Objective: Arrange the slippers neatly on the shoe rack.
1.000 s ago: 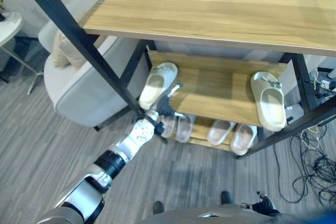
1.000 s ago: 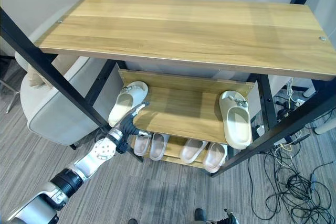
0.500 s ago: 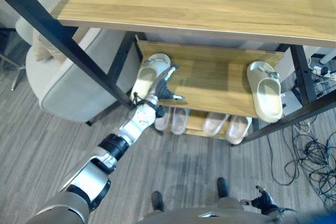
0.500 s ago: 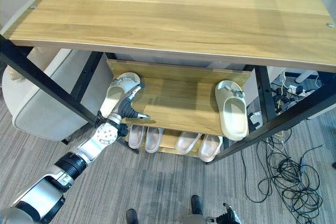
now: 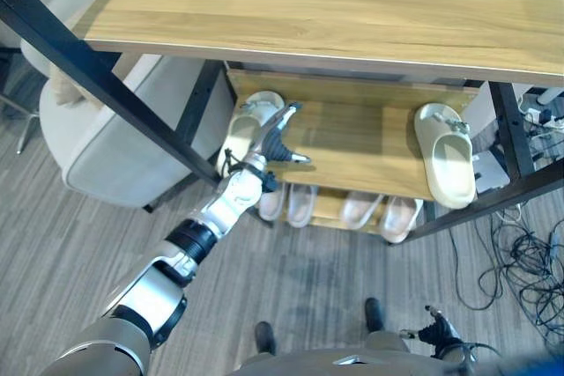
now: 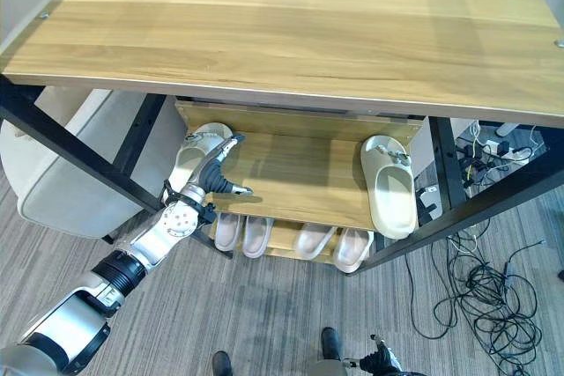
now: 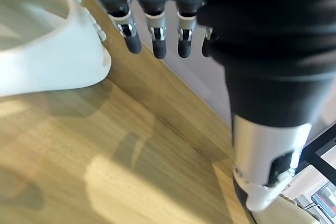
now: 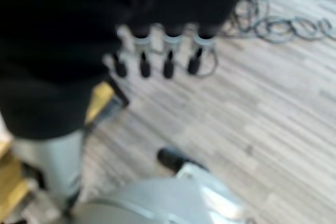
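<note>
A cream slipper (image 5: 247, 128) lies at the left end of the shoe rack's middle shelf (image 5: 352, 143), toe towards the back. My left hand (image 5: 275, 143) is open just to its right, fingers (image 7: 156, 39) straight over the wood and the thumb (image 7: 262, 171) spread apart, with the slipper's side (image 7: 47, 51) close beside it. A second cream slipper (image 5: 445, 165) lies at the shelf's right end. Several pale pink slippers (image 5: 339, 207) stand in a row on the bottom shelf. My right hand (image 8: 157, 56) hangs open low over the floor, away from the rack.
The rack's wide wooden top (image 5: 335, 6) overhangs the shelves, and black frame posts (image 5: 97, 77) slant down at its left. A light grey armchair (image 5: 115, 147) stands against the rack's left side. Loose cables (image 5: 529, 261) lie on the floor to the right.
My left hand has moved from the shelf's front edge further in over the shelf, alongside the left slipper. The camera has shifted a little; both slippers lie as before.
</note>
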